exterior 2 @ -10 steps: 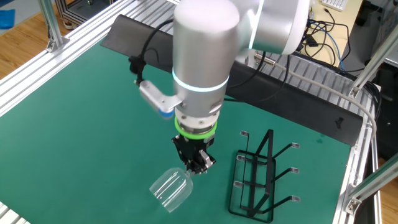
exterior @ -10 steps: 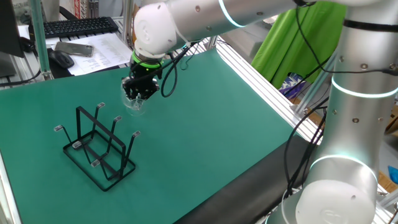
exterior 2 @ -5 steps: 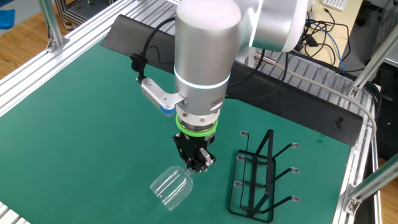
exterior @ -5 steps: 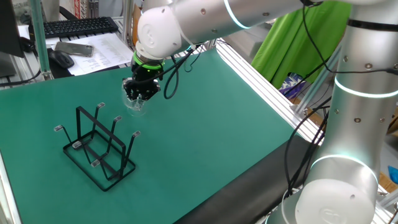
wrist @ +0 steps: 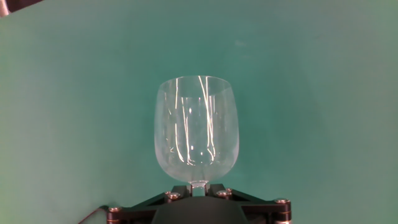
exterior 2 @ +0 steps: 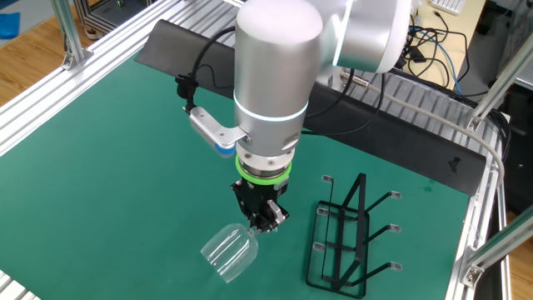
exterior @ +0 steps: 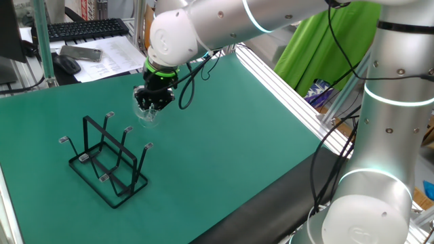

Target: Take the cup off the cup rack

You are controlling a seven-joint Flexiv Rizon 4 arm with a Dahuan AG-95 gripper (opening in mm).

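Note:
The cup is a clear stemmed wine glass, and my gripper is shut on its stem, just below the bowl. The bowl points away from the hand, over the green mat. In the other fixed view the cup hangs tilted below the gripper, to the left of the cup rack. In one fixed view the gripper holds the cup just beyond the black wire cup rack, apart from its prongs. The foot of the cup is hidden by the fingers.
A keyboard, a mouse and papers lie on the desk behind the mat. Aluminium frame rails run along the mat's edge. Cables hang by the arm's base.
The arm has shifted very slightly with the cup still in the gripper; the rack has not moved.

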